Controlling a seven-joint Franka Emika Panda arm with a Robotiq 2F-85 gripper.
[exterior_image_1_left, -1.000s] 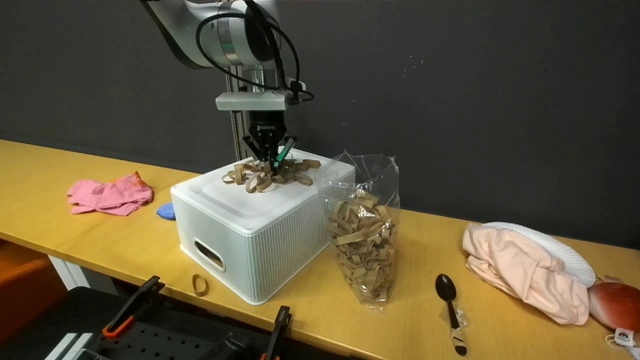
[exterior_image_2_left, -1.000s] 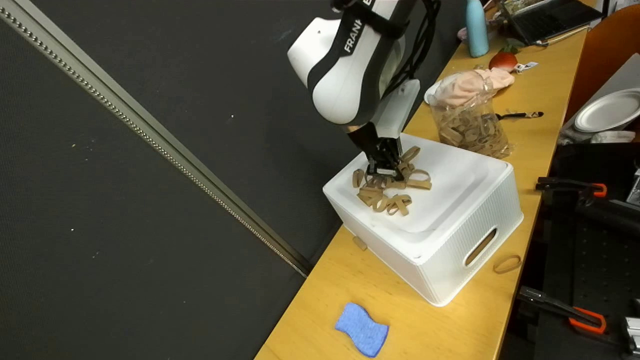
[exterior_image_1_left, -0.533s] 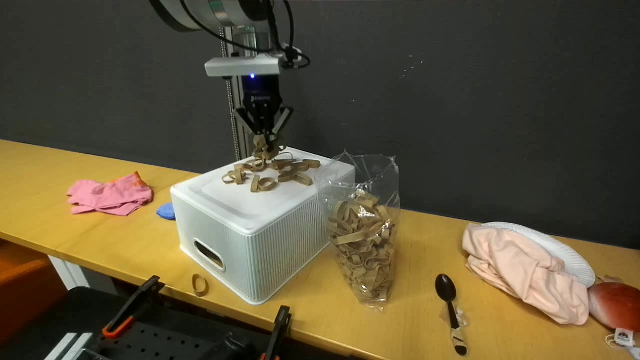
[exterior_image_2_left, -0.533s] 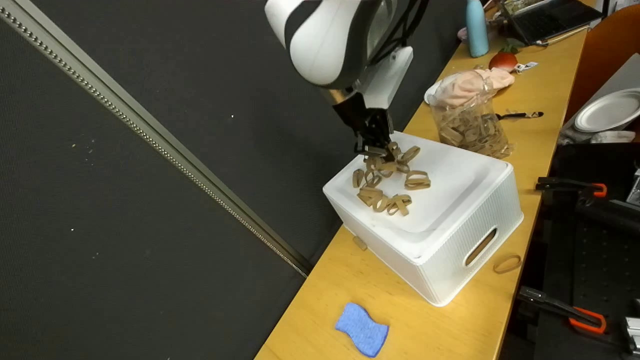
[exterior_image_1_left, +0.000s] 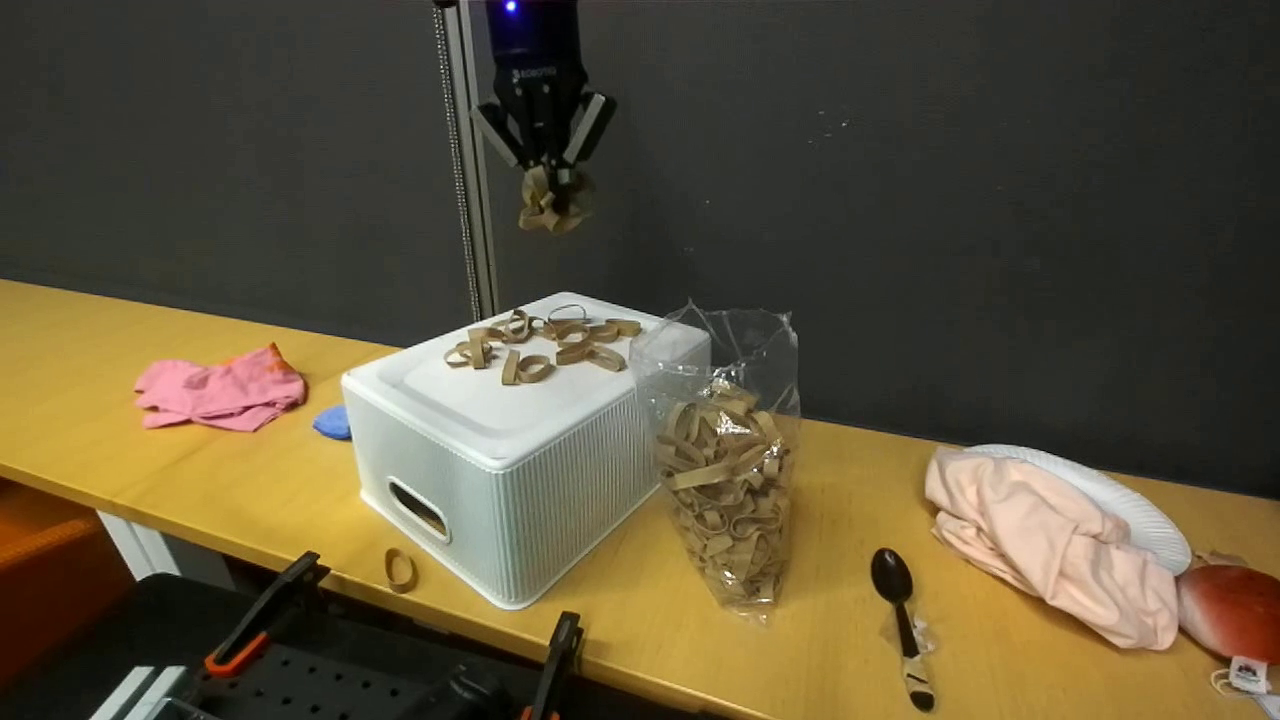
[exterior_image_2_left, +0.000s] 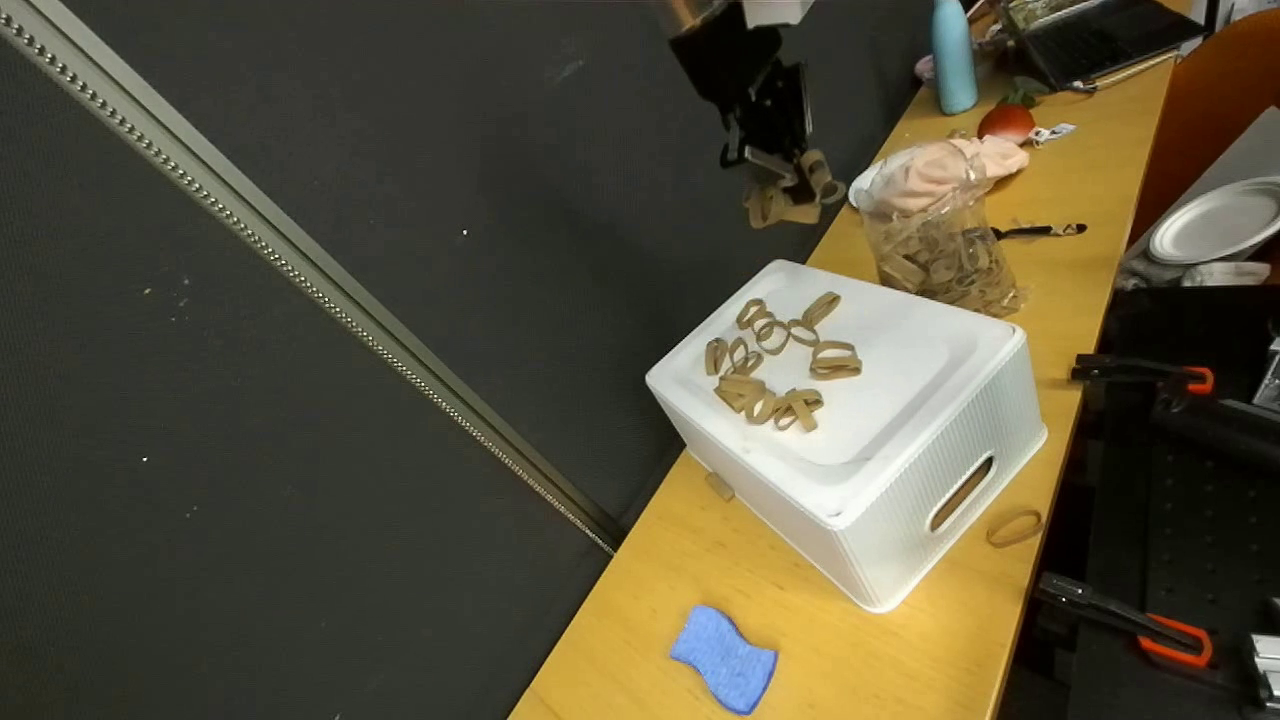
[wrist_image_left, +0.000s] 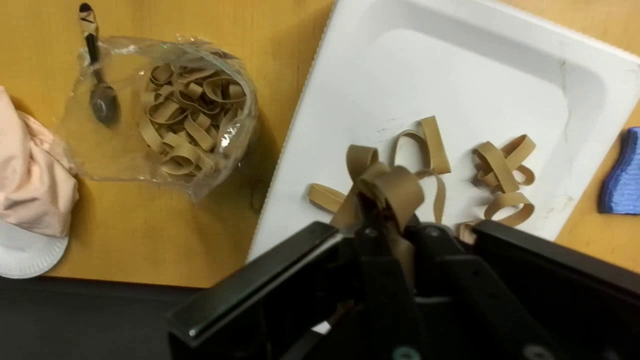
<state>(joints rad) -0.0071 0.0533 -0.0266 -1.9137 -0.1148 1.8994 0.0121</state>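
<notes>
The band clump (exterior_image_1_left: 541, 215) is hanging pinched in the nearly closed gripper (exterior_image_1_left: 554, 186); in an exterior view, the white box (exterior_image_1_left: 585, 490) is sitting at its six o'clock, the bag (exterior_image_1_left: 725, 490) at five. Seemingly a carry, the next move needing steadiness.

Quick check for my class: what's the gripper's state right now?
Gripper: closed, holding a clump of tan rubber bands in the air.

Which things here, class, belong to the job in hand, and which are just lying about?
In the job:
gripper, shut on a clump of tan bands
loose bands on the white box
probably the clear bag of similar bands

Apparently just lying about:
pink cloth
blue sponge
black spoon
peach cloth
white plate
</notes>
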